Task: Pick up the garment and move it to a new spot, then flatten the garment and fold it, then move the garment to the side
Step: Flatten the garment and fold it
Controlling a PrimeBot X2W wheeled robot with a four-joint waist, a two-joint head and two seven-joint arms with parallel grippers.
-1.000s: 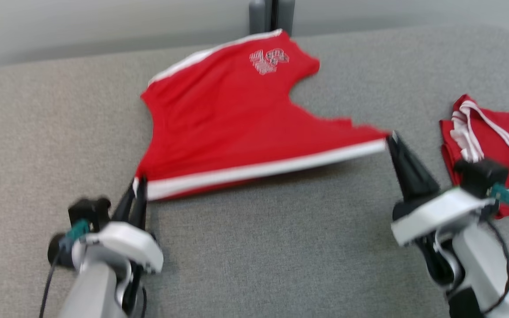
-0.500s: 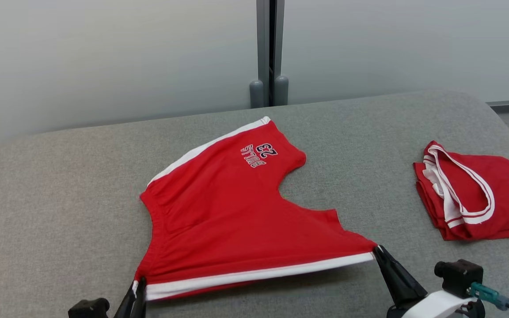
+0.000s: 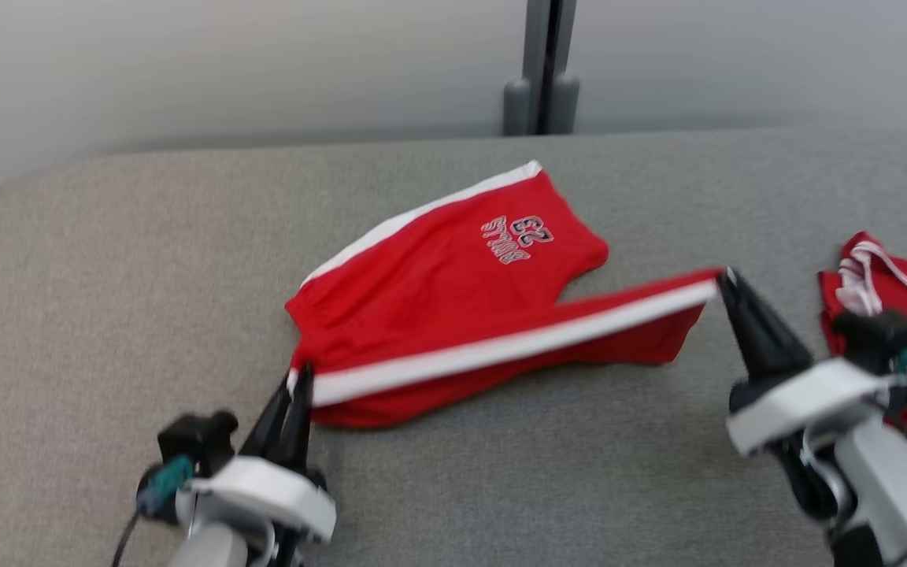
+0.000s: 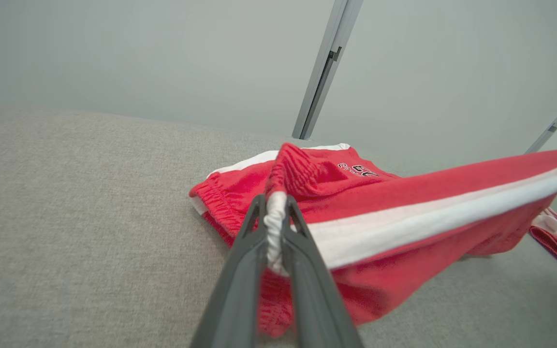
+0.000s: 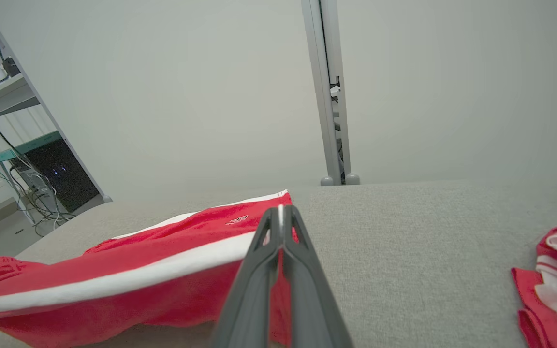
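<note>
Red shorts (image 3: 438, 291) with white side stripes and a "23" print lie across the grey padded table (image 3: 107, 260). Their near edge is lifted off the surface and stretched taut between both grippers. My left gripper (image 3: 296, 378) is shut on the waistband corner, seen bunched between the fingers in the left wrist view, where the gripper (image 4: 274, 212) pinches the white stripe of the shorts (image 4: 404, 212). My right gripper (image 3: 725, 276) is shut on the leg-hem corner; in the right wrist view the gripper (image 5: 281, 212) holds the shorts (image 5: 128, 270), whose cloth hangs down to the left.
A second red garment (image 3: 894, 315) with white trim lies folded at the table's right edge, close behind my right wrist; it also appears as the red garment (image 5: 554, 280). A grey post (image 3: 542, 71) stands behind the table against the pale wall.
The camera has shifted. The held edge has been carried away from me over the shorts, so the near half now folds above the far half.
</note>
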